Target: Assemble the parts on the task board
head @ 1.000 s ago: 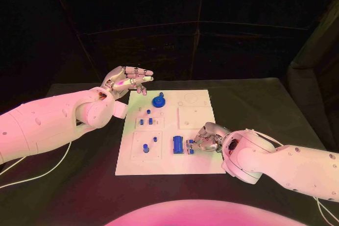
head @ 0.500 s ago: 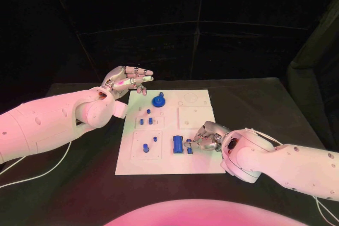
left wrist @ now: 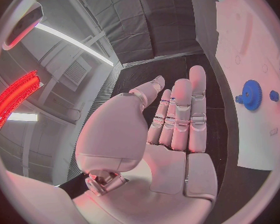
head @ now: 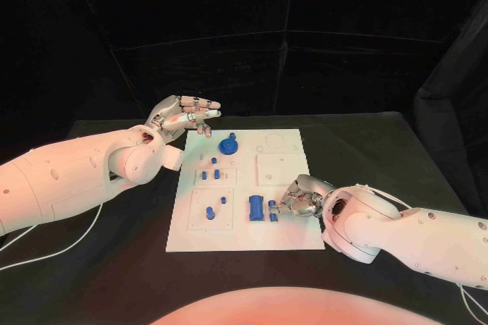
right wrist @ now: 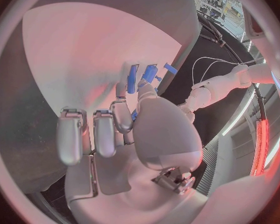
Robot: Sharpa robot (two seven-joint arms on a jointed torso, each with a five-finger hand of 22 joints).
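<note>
I see the white task board [head: 244, 233] lying flat in the middle of the black tabletop [head: 386, 142].

Right hand [head: 295, 198]: it sits low over the near right part of the board, fingers curled down at a small blue part [head: 273, 215]. From the head view the fingers touch or pinch that part, but I cannot tell which; the right wrist view has the thumb and one finger meeting near blue pieces, the other fingers [right wrist: 84, 134] hanging loosely side by side. Just beside this part, on its left, a taller blue block [head: 257, 207] stands in the board.

Left hand [head: 183, 117]: raised above the tabletop off the board's far left corner, holding nothing. In the left wrist view its fingers [left wrist: 180, 114] are straight and lie close together, the thumb a little apart.

Other parts on the board: a blue gear [head: 228, 146] with a knob on top near the far edge, also visible in the left wrist view [left wrist: 251, 94]; small blue pegs [head: 211, 174] in the left middle panel; one blue peg [head: 209, 213] upright in the near left panel, with a tiny blue piece [head: 223, 199] just beyond it.

A white cable [head: 61, 247] trails across the tabletop under the left arm.
</note>
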